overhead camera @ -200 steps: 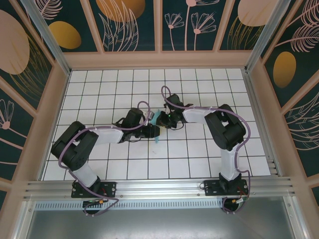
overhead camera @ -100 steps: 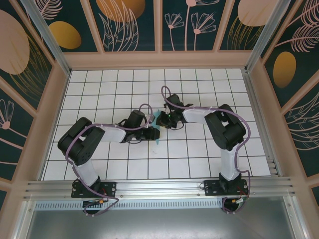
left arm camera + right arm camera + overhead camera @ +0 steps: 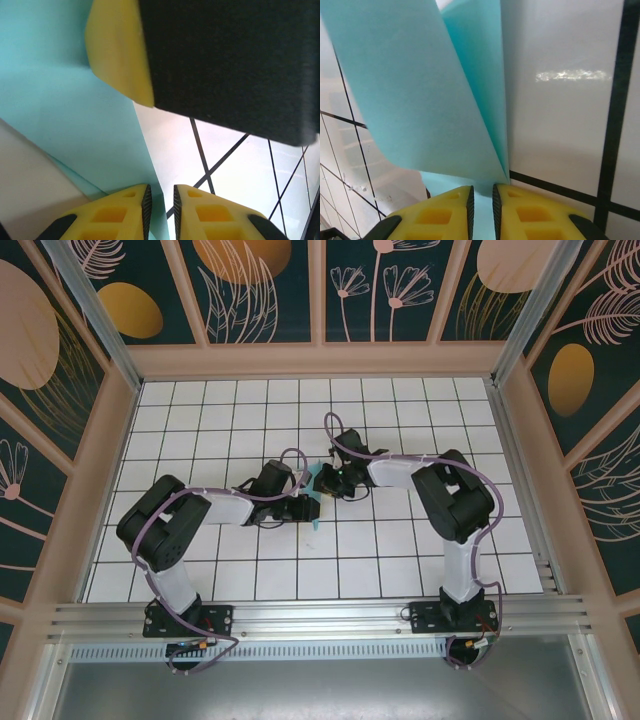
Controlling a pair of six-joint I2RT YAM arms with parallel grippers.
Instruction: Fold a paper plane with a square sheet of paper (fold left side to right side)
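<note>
The square sheet of paper (image 3: 70, 115) is light turquoise, folded and resting on the tiled table near its middle. From above only small bits of the paper (image 3: 315, 526) show between the two arms. My left gripper (image 3: 160, 200) is closing on the paper's straight edge, its pads nearly together. My right gripper (image 3: 481, 200) is part open at the paper (image 3: 420, 95) where two layers meet at a crease; one layer curls up and away. The two grippers, left gripper (image 3: 312, 503) and right gripper (image 3: 324, 480), meet almost tip to tip.
The right gripper's yellow finger (image 3: 120, 50) and black body sit just beyond the left gripper's jaws. White tiled table (image 3: 400, 560) with black grid lines lies all round, walled by patterned panels (image 3: 265, 290); a metal rail (image 3: 320, 620) runs along the near edge.
The left arm's elbow has swung up and the left gripper has narrowed on the paper's edge. The right arm has stayed in place.
</note>
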